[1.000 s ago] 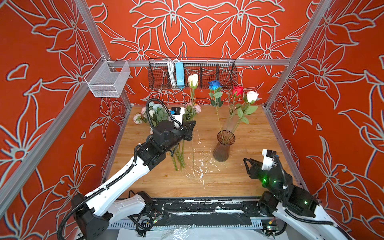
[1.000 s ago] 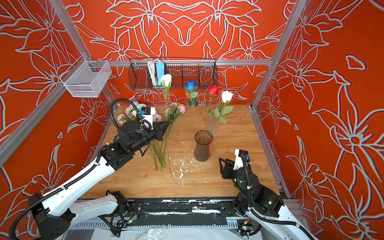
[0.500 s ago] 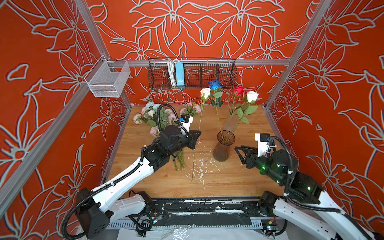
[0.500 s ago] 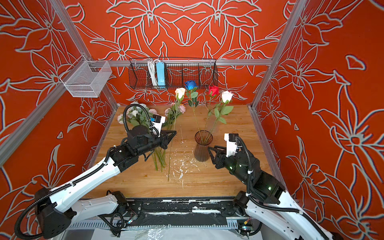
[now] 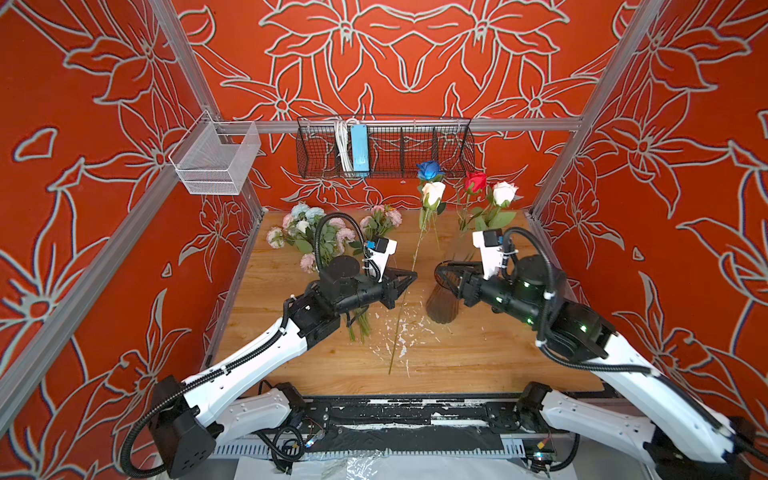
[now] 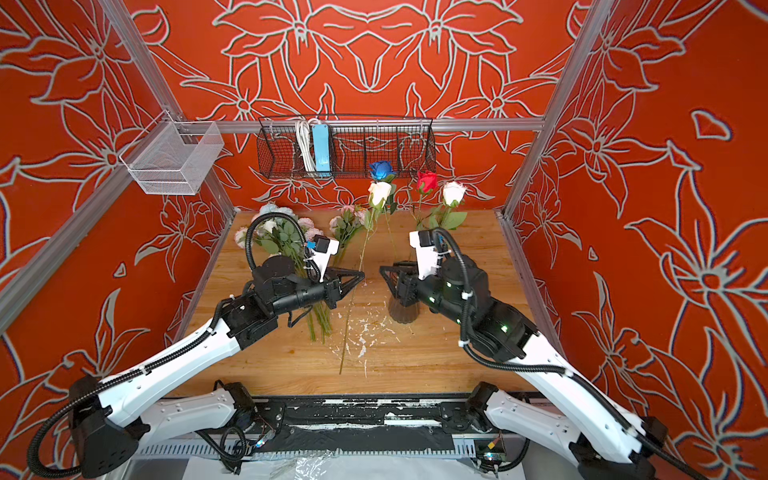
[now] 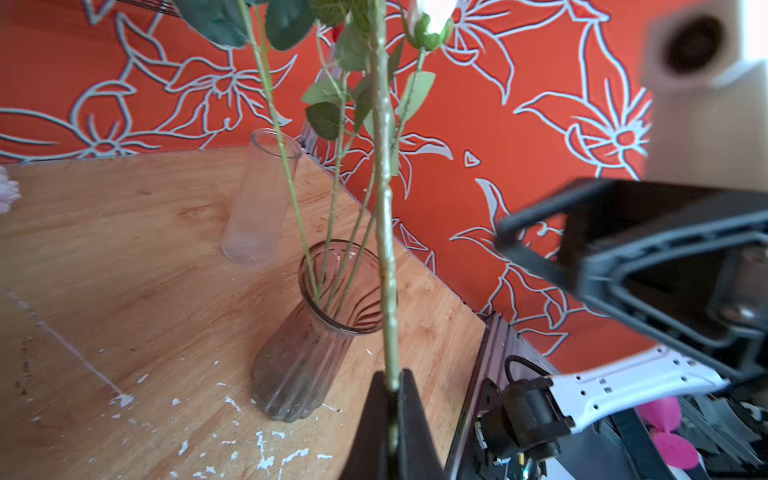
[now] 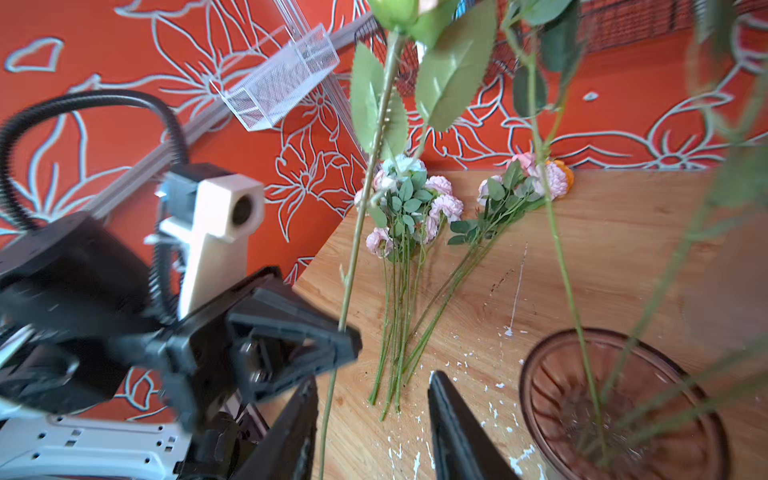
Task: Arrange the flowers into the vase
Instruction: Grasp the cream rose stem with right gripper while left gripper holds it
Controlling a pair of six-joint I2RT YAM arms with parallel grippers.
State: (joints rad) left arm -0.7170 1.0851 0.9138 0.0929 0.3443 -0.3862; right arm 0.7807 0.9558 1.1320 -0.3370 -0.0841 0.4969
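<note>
- Far left on the table (image 5: 478, 357), a big bunch of pink and pale flowers (image 5: 307, 237) lies flat. None of it is in the vase yet.
- Just right of it lies a smaller pink bunch (image 5: 380, 218), also waiting. Its stems point toward the near edge.
- My left hand (image 5: 412, 275) is closed tight on the stem of a white rose (image 5: 433, 193), roughly halfway down. The bloom leans toward the far wall, and the stem's lower end hangs over the near table, left of the vase and outside it.
- I judge this rose to be the one in hand; its stem end has to be brought over the rim and lowered in.
- The vase (image 5: 442, 307) stands right of centre and already holds a blue rose (image 5: 430, 169), a red rose (image 5: 476, 180) and a second white rose (image 5: 504, 192).
- My right hand (image 5: 440, 275) hovers at the vase's rim on its left side, fingers apart and holding nothing.
- So I reckon three stems are done, one is on its way, and both bunches remain: well under half finished.
</note>
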